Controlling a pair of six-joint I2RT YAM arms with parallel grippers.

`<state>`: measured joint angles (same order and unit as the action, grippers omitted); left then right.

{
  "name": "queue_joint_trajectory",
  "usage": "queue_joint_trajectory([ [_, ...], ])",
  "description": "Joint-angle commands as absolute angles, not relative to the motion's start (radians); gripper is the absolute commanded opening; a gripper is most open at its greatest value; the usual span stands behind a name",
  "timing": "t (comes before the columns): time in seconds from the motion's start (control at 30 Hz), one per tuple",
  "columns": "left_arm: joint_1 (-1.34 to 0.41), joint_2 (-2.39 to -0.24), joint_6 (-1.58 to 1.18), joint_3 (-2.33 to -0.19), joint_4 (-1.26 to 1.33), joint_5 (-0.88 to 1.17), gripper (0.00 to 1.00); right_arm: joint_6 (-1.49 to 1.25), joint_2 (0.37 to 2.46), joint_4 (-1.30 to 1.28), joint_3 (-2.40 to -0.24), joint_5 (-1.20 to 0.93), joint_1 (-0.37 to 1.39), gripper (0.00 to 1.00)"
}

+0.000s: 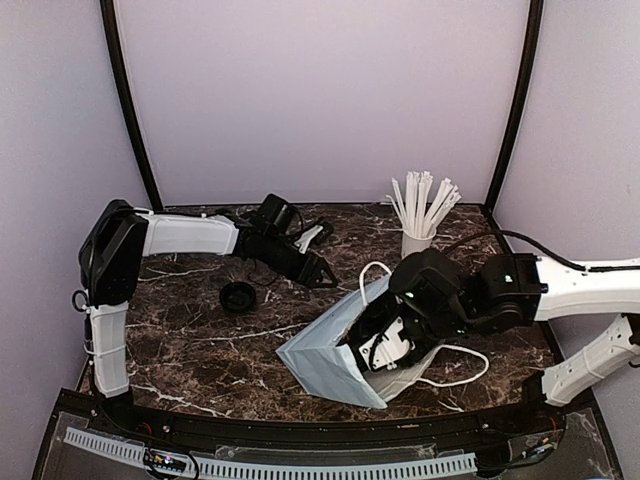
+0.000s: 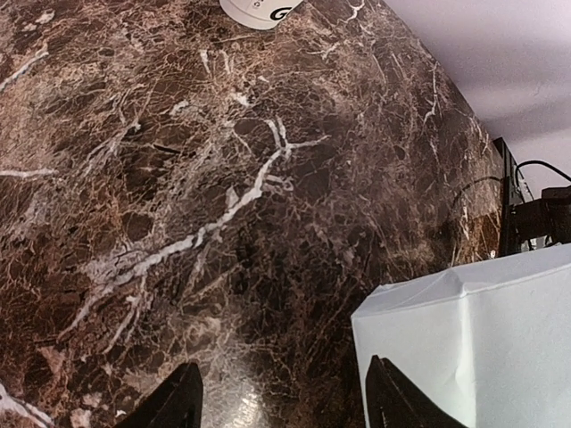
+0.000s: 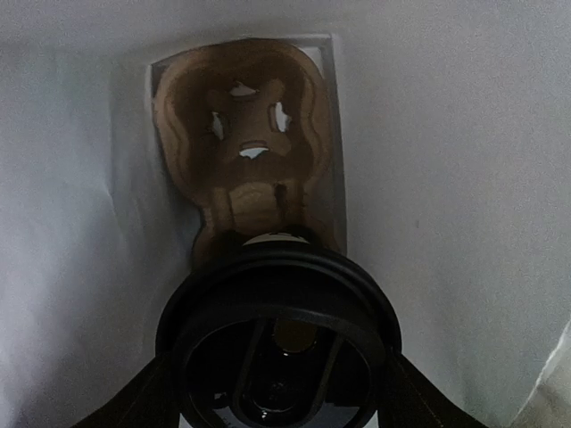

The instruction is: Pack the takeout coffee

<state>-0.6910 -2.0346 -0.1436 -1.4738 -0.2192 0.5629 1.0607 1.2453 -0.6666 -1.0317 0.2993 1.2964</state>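
The takeout coffee (image 3: pixel 278 330) shows in the right wrist view as a round black lid with a sliver of white cup behind it. My right gripper (image 3: pixel 278 383) is shut on it, one finger against each side of the lid. Cup and gripper (image 1: pixel 385 345) are inside the white paper bag (image 1: pixel 325 365), which lies tilted on the table with its mouth facing my right arm. A brown pulp carrier (image 3: pixel 245 143) sits deep in the bag just beyond the cup. My left gripper (image 1: pixel 318 275) hovers open and empty over the marble (image 2: pixel 232 205), just off the bag's corner (image 2: pixel 473 339).
A white cup of long white sticks (image 1: pixel 420 235) stands at the back right. A loose black lid (image 1: pixel 238 297) lies on the table at centre left. One of the bag's white cord handles (image 1: pixel 455 375) trails toward the front right; the other arches up at the bag's back edge. Purple walls enclose the table.
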Motion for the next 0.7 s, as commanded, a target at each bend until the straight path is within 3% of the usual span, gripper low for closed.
queue_joint_trajectory([
  [0.0, -0.682, -2.056, -0.097, -1.518, -0.242, 0.578, 0.65, 1.011, 1.377, -0.687, -1.200, 0.260, 1.229, 0.57],
  [0.1, -0.667, -2.082, -0.087, -1.535, -0.260, 0.559, 0.65, 0.998, 1.436, -0.758, -1.291, 0.223, 1.175, 0.54],
  [0.3, -0.655, -2.091, -0.088, -1.573, -0.281, 0.553, 0.65, 1.032, 1.352, -0.697, -1.196, 0.220, 1.148, 0.54],
  [0.67, -0.656, -2.028, -0.099, -1.547, -0.278, 0.577, 0.63, 0.942, 1.320, -0.785, -1.229, 0.143, 1.148, 0.51],
])
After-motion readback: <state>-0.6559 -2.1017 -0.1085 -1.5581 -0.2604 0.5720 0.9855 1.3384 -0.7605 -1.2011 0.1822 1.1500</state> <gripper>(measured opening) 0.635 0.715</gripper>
